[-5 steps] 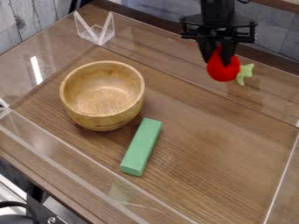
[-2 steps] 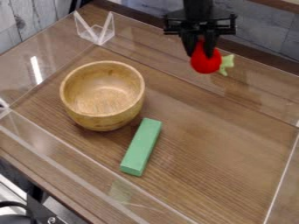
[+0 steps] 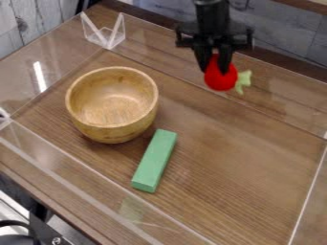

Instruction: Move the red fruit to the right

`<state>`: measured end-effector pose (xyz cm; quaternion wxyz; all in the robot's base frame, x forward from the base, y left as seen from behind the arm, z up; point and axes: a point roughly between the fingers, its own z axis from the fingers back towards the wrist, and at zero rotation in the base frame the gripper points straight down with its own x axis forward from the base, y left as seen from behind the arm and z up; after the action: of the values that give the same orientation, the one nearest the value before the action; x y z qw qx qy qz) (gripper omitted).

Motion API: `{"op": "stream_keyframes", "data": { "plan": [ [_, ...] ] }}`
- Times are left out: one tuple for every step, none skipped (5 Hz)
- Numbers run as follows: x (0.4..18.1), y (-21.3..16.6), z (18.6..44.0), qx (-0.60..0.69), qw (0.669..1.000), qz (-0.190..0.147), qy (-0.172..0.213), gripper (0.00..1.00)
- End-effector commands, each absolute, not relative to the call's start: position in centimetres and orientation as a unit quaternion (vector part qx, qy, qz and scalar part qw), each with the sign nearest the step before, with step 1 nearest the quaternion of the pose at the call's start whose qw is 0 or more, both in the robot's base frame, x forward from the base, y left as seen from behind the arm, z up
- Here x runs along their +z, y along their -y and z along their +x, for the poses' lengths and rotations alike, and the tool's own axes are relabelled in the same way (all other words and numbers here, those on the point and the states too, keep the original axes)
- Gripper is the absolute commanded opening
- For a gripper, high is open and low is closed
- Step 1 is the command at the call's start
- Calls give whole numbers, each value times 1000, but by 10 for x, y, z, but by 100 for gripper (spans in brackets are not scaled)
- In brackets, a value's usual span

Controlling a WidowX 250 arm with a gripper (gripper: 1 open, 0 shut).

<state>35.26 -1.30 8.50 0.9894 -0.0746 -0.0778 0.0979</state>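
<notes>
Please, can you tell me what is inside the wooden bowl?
Nothing can be seen inside the wooden bowl: its inner bottom and far wall show bare wood. The inner side of the wall nearest the camera is partly covered by its rim.

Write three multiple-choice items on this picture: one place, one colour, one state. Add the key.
1. Where is the wooden bowl?
A) right edge of the picture
B) left of the green block
C) beneath the gripper

2. What colour is the fruit at the gripper?
A) red
B) blue
C) yellow

3. How does the bowl stand?
A) upside down
B) on its side
C) upright, opening upward

Key:
1 B: the bowl lies up and left of the block.
2 A: its skin shows bright red.
3 C: its inside faces up.
</notes>
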Motion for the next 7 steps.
{"op": "stream_keyframes", "data": {
  "plan": [
    [88,29,349,61,989,-72,112,0],
    [65,45,341,37,991,-72,106,0],
    [61,55,340,34,992,-70,102,0],
    [61,59,341,32,993,-67,97,0],
    [54,57,337,-7,994,-68,90,100],
    [47,55,333,-42,993,-69,87,0],
    [47,57,327,-50,993,-67,85,0]
  ]
}}
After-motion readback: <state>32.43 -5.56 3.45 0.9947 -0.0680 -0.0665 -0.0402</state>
